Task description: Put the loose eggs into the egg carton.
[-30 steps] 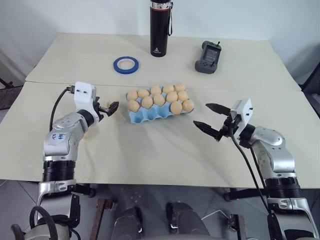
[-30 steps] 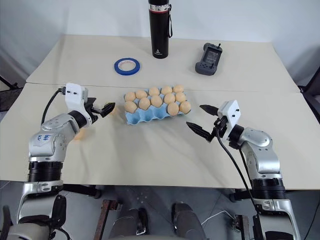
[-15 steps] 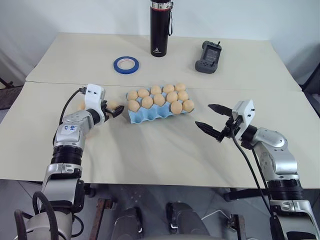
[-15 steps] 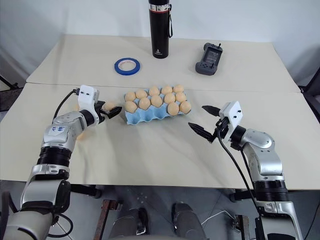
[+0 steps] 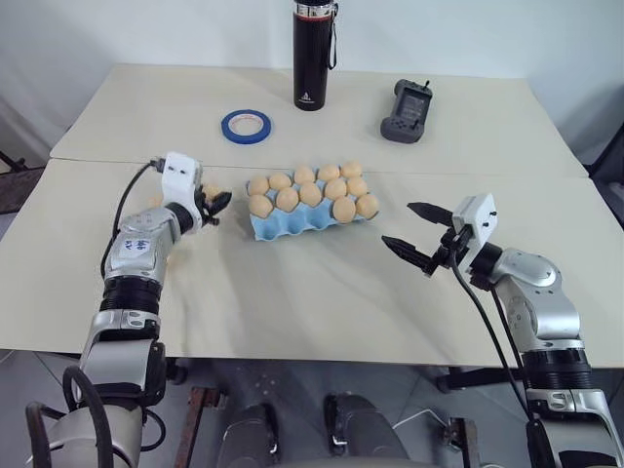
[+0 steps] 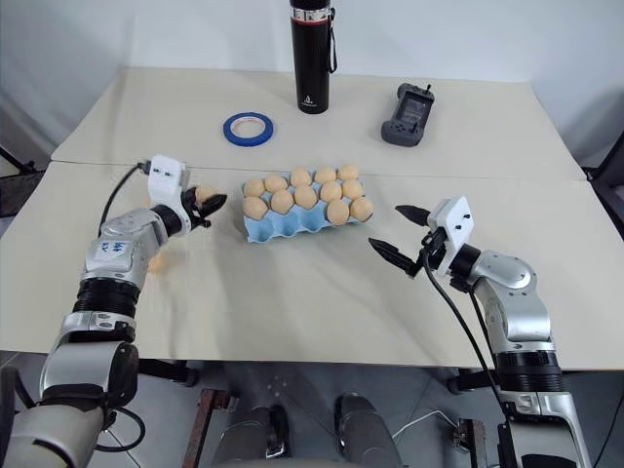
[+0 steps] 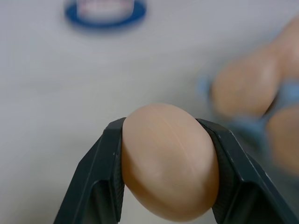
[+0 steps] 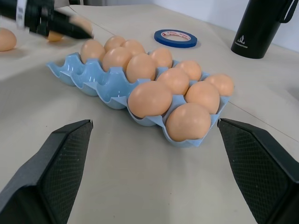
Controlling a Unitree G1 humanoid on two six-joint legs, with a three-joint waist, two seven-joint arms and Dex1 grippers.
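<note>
1. Smooth tan-orange egg (image 7: pixel 169 161), clamped between left gripper (image 5: pixel 213 204) fingers, just left of light blue egg carton (image 5: pixel 292 224).
2. Faint seam on shell, plain in left wrist view.
3. Right gripper (image 5: pixel 417 235) spread wide, empty.
4. Another loose egg (image 8: pixel 6 39), in right wrist view.

I see two pale beige tables (image 5: pixel 322 292) pushed together, the seam between them running just behind the egg carton (image 5: pixel 310 218), which I take as my landmark. The carton sits on the near table, light blue, its back cups filled with eggs and the front row of cups partly bare. Two loose eggs lie on the tabletop well to the left of the carton. On the far table, a blue tape ring (image 5: pixel 246 126) lies flat behind the carton and a little left. A black bottle (image 5: pixel 313 54) stands upright directly behind the carton, farther back than the ring. A dark grey handheld device (image 5: pixel 407 112) lies behind the carton and to its right
</note>
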